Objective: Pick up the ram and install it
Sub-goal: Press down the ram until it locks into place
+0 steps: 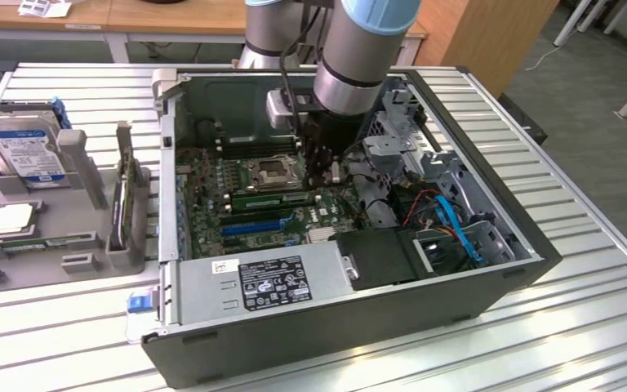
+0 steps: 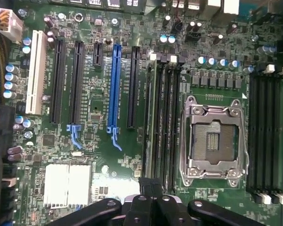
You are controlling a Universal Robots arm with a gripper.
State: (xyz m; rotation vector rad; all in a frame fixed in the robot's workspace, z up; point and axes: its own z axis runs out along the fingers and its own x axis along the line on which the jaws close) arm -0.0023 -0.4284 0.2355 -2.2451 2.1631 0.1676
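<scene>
Claw (image 2: 151, 186) low over the motherboard (image 2: 104, 155) — fingers pinched together, tips beside the ram (image 2: 150, 117) in its slot.

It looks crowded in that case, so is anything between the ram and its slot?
Nothing visible does. The ram lies edge-on along the memory slots beside the open socket, right under the gripper; no cable or part crosses them. Whether it is already seated, I cannot tell.

You see a green motherboard (image 2: 99, 141) carrying one blue expansion slot (image 2: 115, 87), a white slot (image 2: 35, 73) and black memory slots (image 2: 266, 132). The CPU socket (image 2: 214, 139) is silver. The hard drive (image 1: 25, 151) bears a blue-and-white label.
</scene>
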